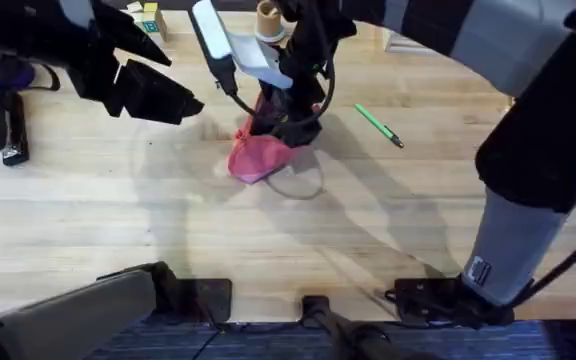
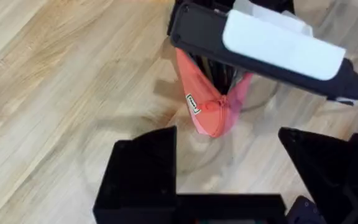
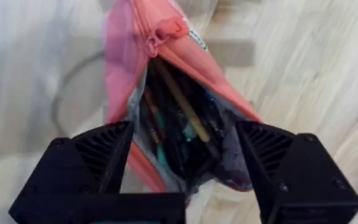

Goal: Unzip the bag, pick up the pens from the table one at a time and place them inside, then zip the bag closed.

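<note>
2 arms work over a light wooden tabletop [image 1: 118,210]. Right gripper [image 1: 290,128] hangs directly above the pink-red bag [image 1: 258,157], which lies near the middle of the tabletop with its zipper undone. In the right wrist view the right gripper [image 3: 182,152] has its fingers [image 3: 95,158] spread wide, 1 on each side of the gaping bag [image 3: 126,68], clamping nothing; several pens [image 3: 176,102] lie inside the bag's dark interior, and the zipper pull [image 3: 166,31] sits at the far closed end. Left gripper [image 1: 163,95] hovers above the tabletop to the left of the bag, apart from it; in the left wrist view the left gripper [image 2: 229,165] shows its fingers [image 2: 145,168] released and empty, the bag [image 2: 207,106] beyond them. 1 green pen [image 1: 378,125] lies on the tabletop to the right of the bag, well apart from it.
</note>
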